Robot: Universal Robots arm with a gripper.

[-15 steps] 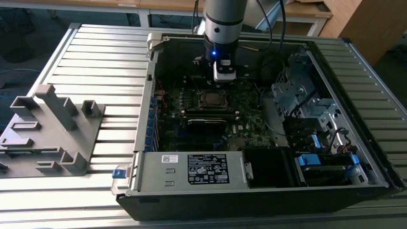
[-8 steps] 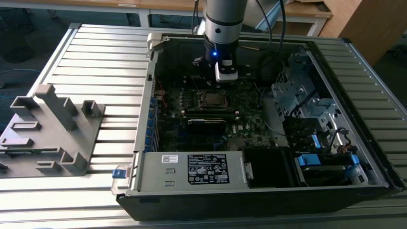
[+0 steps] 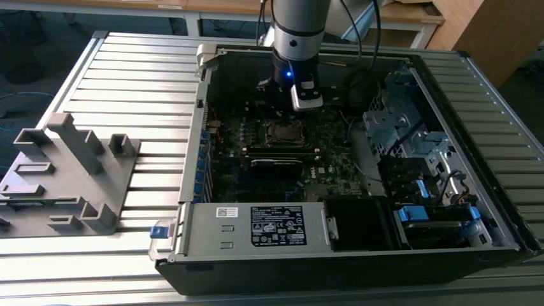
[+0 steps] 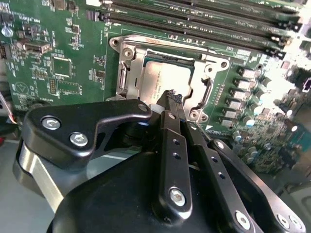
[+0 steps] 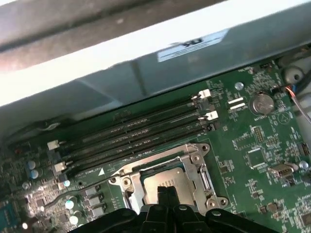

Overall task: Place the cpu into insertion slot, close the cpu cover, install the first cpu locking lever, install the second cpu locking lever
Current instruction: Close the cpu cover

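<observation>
Slatted counter (image 3: 127, 70) carries an open PC case (image 3: 191, 159). A grey fixture (image 3: 72, 172) sits well apart from the insertion slot (image 3: 283, 132), toward the exterior view's left. Green motherboard (image 4: 58, 63) lies flat in the case, slot near its middle. Arm (image 3: 297, 25) hangs straight above the slot. Jaws are closed, tips pressed together with nothing between them, just over the slot. Memory slots (image 5: 131, 136) run beside the slot. Cpu cover (image 4: 131, 56) lies down over the slot, framing the cpu (image 4: 158, 77) seated inside.
</observation>
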